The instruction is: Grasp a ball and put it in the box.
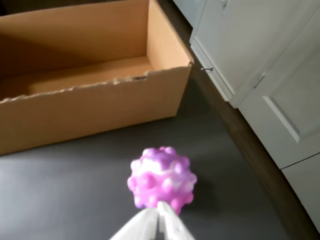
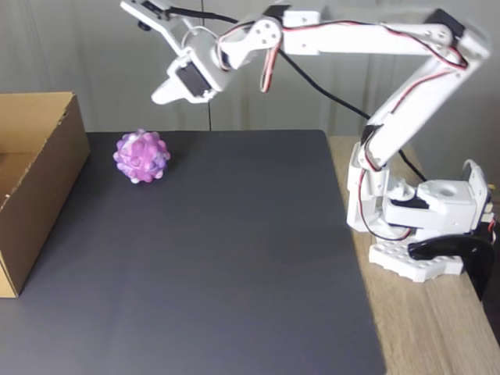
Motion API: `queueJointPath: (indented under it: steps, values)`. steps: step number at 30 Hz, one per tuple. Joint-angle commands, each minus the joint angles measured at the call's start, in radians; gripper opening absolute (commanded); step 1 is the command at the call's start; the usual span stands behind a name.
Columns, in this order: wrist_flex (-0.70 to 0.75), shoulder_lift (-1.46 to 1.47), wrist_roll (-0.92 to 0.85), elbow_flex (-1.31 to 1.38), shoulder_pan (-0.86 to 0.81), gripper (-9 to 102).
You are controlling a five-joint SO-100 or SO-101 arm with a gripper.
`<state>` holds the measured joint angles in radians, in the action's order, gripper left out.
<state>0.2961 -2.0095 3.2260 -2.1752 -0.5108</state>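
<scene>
A: The ball [image 2: 141, 156] is seen resting on the dark mat [image 2: 226, 258], near the box [image 2: 39, 180] but apart from it. Knobbly, mottled purple, pink and white.

B: Handling?

A: Judged light and soft, bumps giving purchase; best taken across the middle. It may roll if nudged.

B: Gripper [image 2: 162, 97]?

A: Held above the ball, not touching. In the wrist view the fingers [image 1: 167, 225] are seen drawn together, nothing held.

B: Box?

A: Corrugated cardboard, tall plain walls, lidless.
</scene>
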Motion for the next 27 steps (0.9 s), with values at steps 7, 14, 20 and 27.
queueJointPath:
  steps: [7,14,20,27]
  values:
    - [-0.078,0.201,0.011,0.173,-0.049,0]
    - [-0.121,0.299,0.043,0.215,-0.080,10]
    - [-0.127,0.345,0.081,0.215,-0.101,22]
    - [-0.137,0.393,0.132,0.215,-0.121,34]
